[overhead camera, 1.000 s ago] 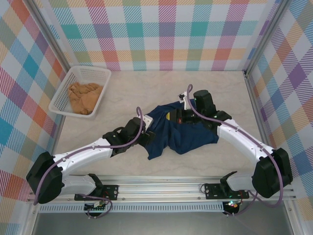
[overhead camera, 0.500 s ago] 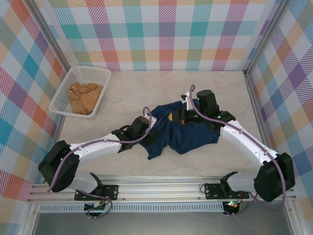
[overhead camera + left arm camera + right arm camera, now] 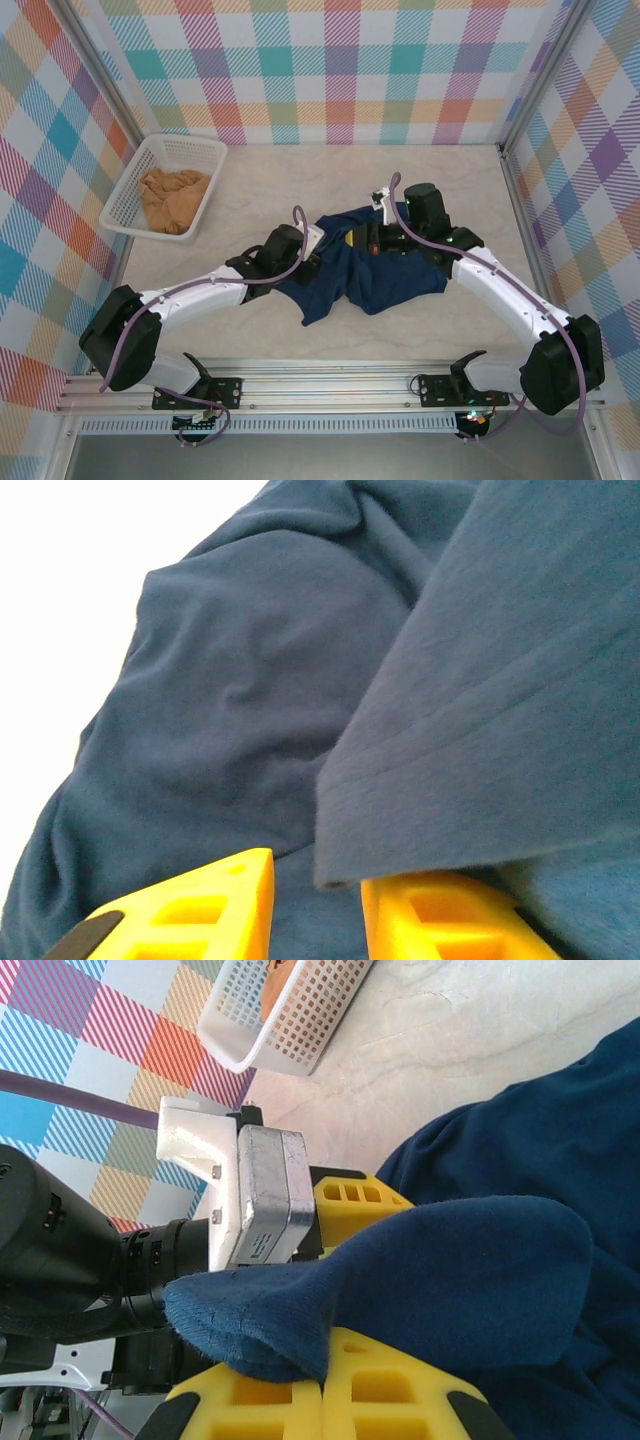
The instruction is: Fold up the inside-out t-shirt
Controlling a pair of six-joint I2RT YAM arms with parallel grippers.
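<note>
Navy t-shirt [image 3: 392, 285] is sitting crumpled around the middle of the table [image 3: 300, 180], a bit toward the right edge; both arms are reaching into it. Right gripper [image 3: 362, 242] is on the far side of the heap; from its own wrist cam the yellow fingers [image 3: 400, 1395] are pressed right together with a fold of the navy cloth [image 3: 450, 1280] pinched between them, lifted off the rest. Left gripper [image 3: 316, 264] is at the shirt's left side; its fingers [image 3: 200, 905] are apart with a clear gap, and a hemmed edge [image 3: 480, 770] droops over the right one without being pinched. White basket [image 3: 205, 165] with a tan-orange garment [image 3: 175, 198] sits at the far left corner, well apart.
</note>
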